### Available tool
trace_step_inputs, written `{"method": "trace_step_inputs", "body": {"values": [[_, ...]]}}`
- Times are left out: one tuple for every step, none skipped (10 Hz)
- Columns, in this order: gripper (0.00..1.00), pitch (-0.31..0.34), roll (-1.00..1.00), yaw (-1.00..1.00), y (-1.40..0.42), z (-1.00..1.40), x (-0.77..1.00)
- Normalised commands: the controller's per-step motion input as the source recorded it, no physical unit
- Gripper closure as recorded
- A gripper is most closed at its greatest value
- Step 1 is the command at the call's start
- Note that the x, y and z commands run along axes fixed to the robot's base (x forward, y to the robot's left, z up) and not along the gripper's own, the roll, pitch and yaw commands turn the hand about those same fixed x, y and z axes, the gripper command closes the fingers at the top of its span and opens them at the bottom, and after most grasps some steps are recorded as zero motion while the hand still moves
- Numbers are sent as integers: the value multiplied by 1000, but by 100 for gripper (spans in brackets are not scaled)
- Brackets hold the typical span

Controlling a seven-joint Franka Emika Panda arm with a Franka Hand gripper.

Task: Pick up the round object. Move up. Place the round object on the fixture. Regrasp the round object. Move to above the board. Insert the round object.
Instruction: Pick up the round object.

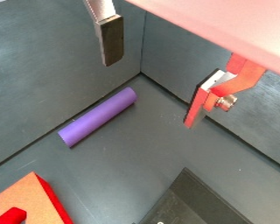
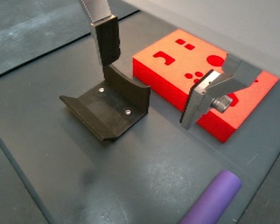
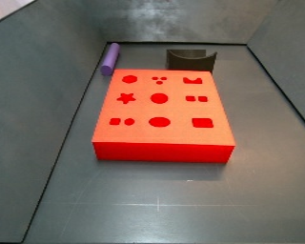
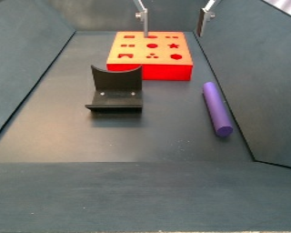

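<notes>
1. Purple round object (image 4: pixel 217 108) lies flat on the surface (image 4: pixel 135 136), by itself, near the side wall; nothing touching it.
2. Fixture (image 4: pixel 115 88) sits w/ curved notch up, beside the board's short edge, well apart from the peg.
3. Board (image 4: pixel 152 53) lies flat, cut-outs up, past the fixture.
4. Gripper (image 2: pixel 157 66) hangs high above, fingers (image 1: pixel 111 40) spread wide, nothing btwn them; in a side view only its tips show, above the board's far end.
</notes>
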Motion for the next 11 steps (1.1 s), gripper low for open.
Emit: {"method": "trace_step_inputs", "body": {"values": [[0, 0, -21, 0, 0, -326, -163], [0, 0, -146, 0, 114, -677, -414], [0, 0, -177, 0, 180, -871, -629], [0, 0, -149, 0, 171, -920, -749], [0, -9, -149, 0, 163, -926, -737], [0, -10, -159, 0, 143, -897, -723], [0, -21, -194, -46, 60, -814, -480], [0, -44, -211, -66, 29, -769, -380], [0, 0, -223, -94, 154, -774, -251], [0, 27, -239, -69, 277, -717, -57], [0, 9, -257, -71, 271, -680, 0]]}}
